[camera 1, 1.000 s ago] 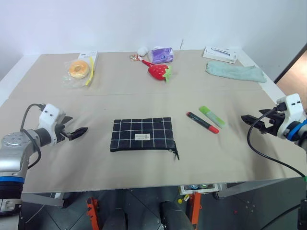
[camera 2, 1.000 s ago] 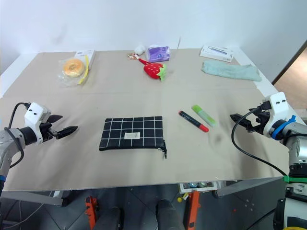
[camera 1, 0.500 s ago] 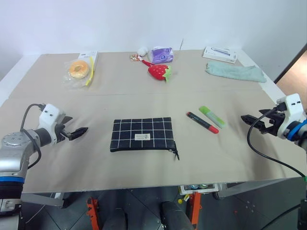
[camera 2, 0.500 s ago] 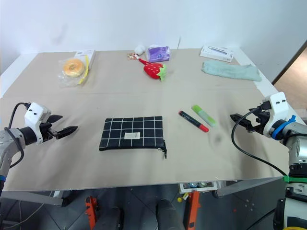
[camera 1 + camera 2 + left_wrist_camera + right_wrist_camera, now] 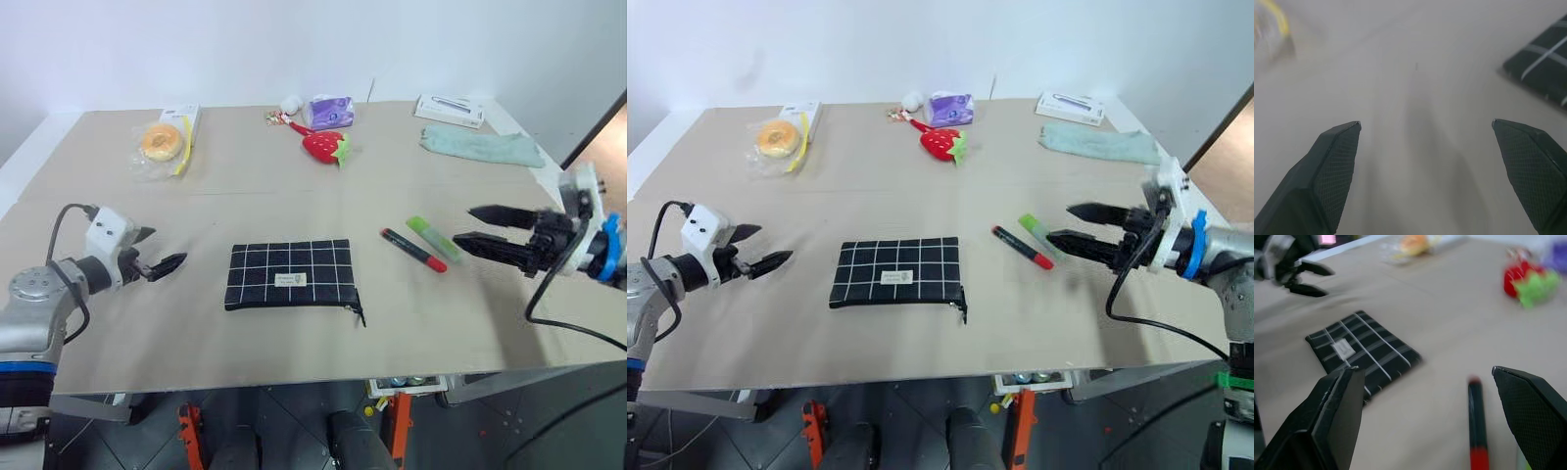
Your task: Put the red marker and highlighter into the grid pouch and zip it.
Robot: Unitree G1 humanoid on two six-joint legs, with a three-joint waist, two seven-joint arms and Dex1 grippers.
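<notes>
The grid pouch [image 5: 291, 274] lies flat near the front edge of the worktop [image 5: 294, 186], a little left of the middle, with its small white label facing up and its zipper pull [image 5: 359, 314] at the front right corner. The left hand [image 5: 163, 265] hovers just above the worktop to the left of the pouch, apart from it; its two black fingers are spread wide and grasp nothing. To the right of the pouch lies the red marker [image 5: 412, 250], slanted, with its red cap toward the front. The highlighter [image 5: 432, 238] lies just beside it on the right, almost parallel. The right hand [image 5: 474, 227] hangs over the worktop right of the highlighter, its fingers released and pointing toward the two pens, with nothing between them. Farther back stand a red strawberry toy [image 5: 326, 146], a purple packet [image 5: 328, 112], a wrapped doughnut [image 5: 161, 143], a green cloth [image 5: 480, 147] and a white box [image 5: 449, 110].
</notes>
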